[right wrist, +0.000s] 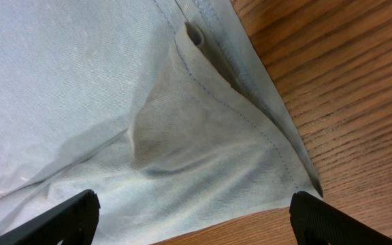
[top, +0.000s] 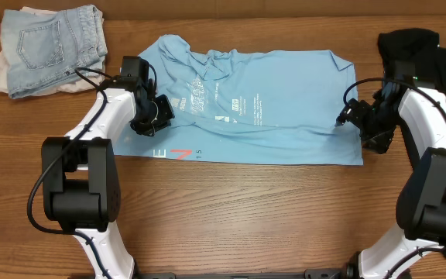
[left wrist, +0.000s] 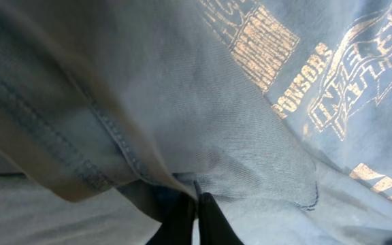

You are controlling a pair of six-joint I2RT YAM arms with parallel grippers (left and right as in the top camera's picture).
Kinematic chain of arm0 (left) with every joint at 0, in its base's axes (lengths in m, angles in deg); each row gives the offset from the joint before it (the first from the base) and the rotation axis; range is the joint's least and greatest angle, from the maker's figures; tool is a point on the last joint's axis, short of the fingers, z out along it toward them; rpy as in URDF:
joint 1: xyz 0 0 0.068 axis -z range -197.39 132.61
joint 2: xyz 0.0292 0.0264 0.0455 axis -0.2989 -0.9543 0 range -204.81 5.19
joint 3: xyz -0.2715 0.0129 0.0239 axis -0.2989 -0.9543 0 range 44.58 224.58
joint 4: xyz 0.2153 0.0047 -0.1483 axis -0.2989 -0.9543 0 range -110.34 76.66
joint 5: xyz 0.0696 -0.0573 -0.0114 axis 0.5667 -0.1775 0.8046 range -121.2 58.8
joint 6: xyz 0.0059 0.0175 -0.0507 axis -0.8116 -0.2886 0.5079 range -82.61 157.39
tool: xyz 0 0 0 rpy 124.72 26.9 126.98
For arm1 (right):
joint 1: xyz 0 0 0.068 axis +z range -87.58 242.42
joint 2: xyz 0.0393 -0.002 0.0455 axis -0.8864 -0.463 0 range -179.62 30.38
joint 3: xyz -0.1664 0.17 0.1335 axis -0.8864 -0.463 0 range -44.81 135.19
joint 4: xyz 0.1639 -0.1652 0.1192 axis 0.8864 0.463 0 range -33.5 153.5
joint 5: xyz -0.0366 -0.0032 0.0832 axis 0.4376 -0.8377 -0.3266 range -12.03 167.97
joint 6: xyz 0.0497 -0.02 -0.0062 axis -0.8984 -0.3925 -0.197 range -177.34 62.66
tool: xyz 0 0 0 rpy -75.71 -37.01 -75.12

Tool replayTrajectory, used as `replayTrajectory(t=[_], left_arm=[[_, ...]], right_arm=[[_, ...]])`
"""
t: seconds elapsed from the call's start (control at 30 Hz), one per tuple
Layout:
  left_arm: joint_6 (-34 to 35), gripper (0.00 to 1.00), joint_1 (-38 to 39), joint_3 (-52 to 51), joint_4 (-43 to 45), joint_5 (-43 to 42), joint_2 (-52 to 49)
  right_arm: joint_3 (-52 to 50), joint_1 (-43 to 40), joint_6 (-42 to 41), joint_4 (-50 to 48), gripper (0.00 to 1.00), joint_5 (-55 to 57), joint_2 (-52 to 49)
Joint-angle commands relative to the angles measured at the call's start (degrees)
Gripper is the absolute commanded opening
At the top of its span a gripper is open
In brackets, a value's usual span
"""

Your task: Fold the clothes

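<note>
Blue T-shirt (top: 269, 124) lay folded in half | left claw (top: 155, 116) pinched its cloth | right claw (top: 345, 116) gaped wide | black shirt (top: 416, 46) lay heaped

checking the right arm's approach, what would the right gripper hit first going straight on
The right gripper would likely meet the blue T-shirt first: its folded corner lies straight ahead between the open fingers, with the wooden table beneath. Depth is hard to judge.

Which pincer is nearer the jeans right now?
Left. The left pincer is shut on the left edge of the T-shirt, just below and right of the jeans. The right pincer hangs open at the opposite edge, the whole T-shirt between.
</note>
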Motion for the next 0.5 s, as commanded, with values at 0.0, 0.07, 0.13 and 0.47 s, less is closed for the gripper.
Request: replayTrajectory(t=[0.0, 0.07, 0.13, 0.47], left_arm=[[-0.5, 0.04, -0.3, 0.2, 0.9, 0.3, -0.2], [-0.5, 0.04, -0.3, 0.2, 1.7, 0.3, -0.2], [-0.5, 0.04, -0.3, 0.2, 3.0, 0.3, -0.2], [-0.5, 0.04, -0.2, 0.2, 12.0, 0.1, -0.2]], right_arm=[[1.2, 0.0, 0.4, -0.3, 0.93, -0.1, 1.7], [1.2, 0.0, 0.4, -0.2, 0.93, -0.1, 1.7], [1.2, 0.0, 0.4, -0.2, 0.93, -0.1, 1.7], [1.2, 0.0, 0.4, 0.0, 0.93, -0.1, 1.7]])
